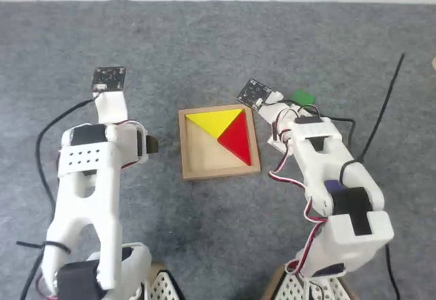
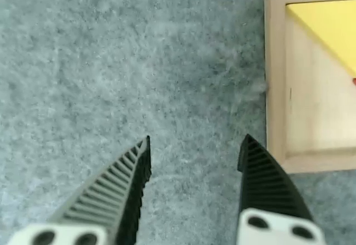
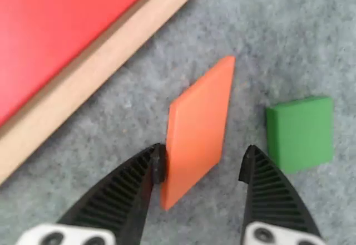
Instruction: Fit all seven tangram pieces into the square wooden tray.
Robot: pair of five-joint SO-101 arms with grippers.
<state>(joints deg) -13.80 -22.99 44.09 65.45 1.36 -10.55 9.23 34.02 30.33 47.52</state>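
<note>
Wooden tray (image 1: pixel 221 172), yellow triangle (image 1: pixel 212 121) and red triangle (image 1: pixel 237 140) seated inside.
An orange piece (image 3: pixel 197 131) outside it is straddled by the spread right gripper (image 3: pixel 203 164), one finger seemingly touching it; the left gripper (image 2: pixel 194 156) is held parted beside the tray.

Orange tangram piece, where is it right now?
In the right wrist view, the orange piece lies on the grey mat between the open jaws of the right gripper, just outside the wooden tray, with the green piece beside it.
</note>
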